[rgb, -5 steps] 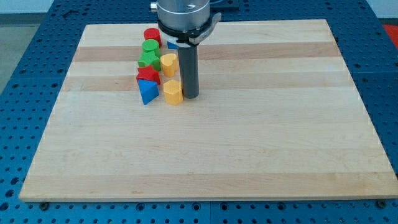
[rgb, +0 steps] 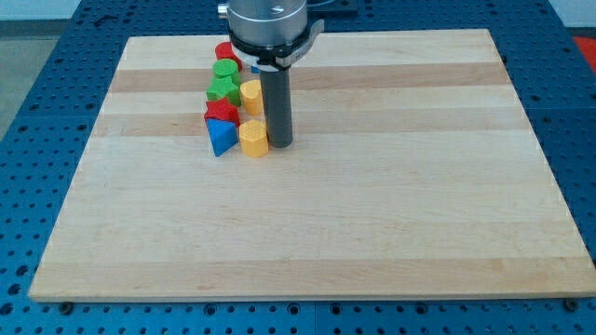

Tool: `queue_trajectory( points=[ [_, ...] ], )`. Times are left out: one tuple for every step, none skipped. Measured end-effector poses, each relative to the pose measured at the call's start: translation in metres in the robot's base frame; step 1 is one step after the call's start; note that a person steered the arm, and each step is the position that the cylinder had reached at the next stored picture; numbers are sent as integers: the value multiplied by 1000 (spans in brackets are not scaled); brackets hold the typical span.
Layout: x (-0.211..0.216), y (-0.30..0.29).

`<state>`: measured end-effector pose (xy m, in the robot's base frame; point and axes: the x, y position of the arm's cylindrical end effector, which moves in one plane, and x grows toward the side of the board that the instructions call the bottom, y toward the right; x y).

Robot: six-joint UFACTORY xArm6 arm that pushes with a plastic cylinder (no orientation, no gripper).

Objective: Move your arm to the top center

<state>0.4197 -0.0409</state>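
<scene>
My tip (rgb: 279, 144) rests on the wooden board (rgb: 372, 205), touching the right side of a yellow block (rgb: 253, 138). Left of that block lies a blue triangular block (rgb: 221, 138), with a red block (rgb: 222, 113) just above it. A second yellow block (rgb: 250, 95) sits left of my rod. Further up are a green star-like block (rgb: 221, 89), a green cylinder (rgb: 224, 70) and a red cylinder (rgb: 225, 52). A bit of another blue block (rgb: 253, 69) shows behind the rod's mount.
The board's edges drop to a blue perforated table (rgb: 56, 112) on all sides. The arm's grey mount (rgb: 270, 23) hangs over the board's top edge, hiding part of the block cluster.
My tip has moved slightly to the view's left and pushed the lower yellow block a little left, closer to the blue triangle.
</scene>
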Motion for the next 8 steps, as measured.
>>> queue_trajectory(
  points=[
    [0,26],
    [0,100],
    [5,149],
    [5,149],
    [-19,160],
    [-76,209],
    [-133,195],
    [-176,134]
  ],
)
